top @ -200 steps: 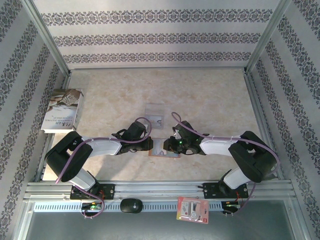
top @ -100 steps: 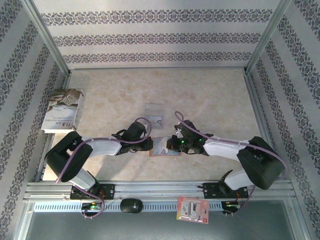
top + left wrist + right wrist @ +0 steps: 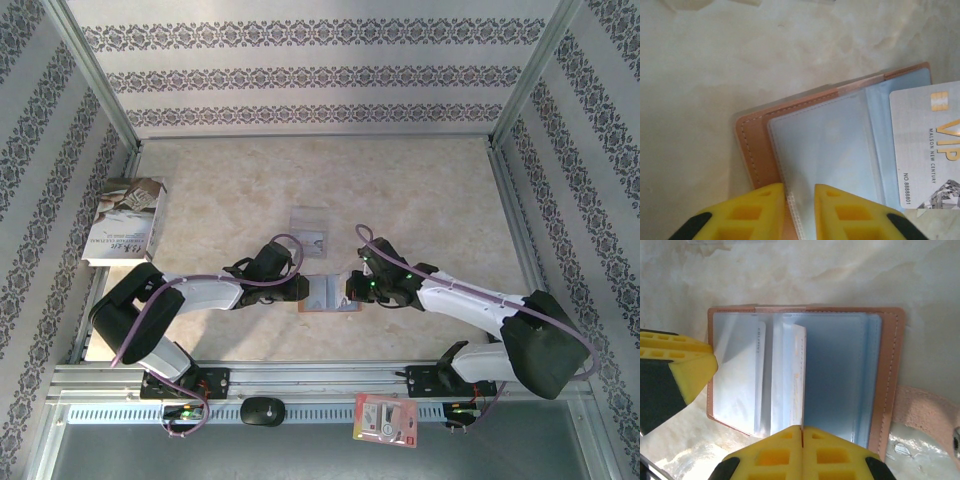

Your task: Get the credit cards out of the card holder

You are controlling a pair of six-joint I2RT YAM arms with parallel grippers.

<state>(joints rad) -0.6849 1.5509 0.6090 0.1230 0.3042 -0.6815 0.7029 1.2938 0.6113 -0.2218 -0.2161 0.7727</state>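
Right arm (image 3: 480,305) swung outward — card holder (image 3: 330,293) open flat, long axis left-right

The credit card (image 3: 925,160) runs off the left wrist view's right edge, the card holder off its bottom edge.

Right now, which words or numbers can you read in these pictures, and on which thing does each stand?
"VIP": on the card sticking out of the wallet.
"MALSON NEW CENTURY": same card.
"NO 88888801": same card.
The book and the red packet: print too small to read.
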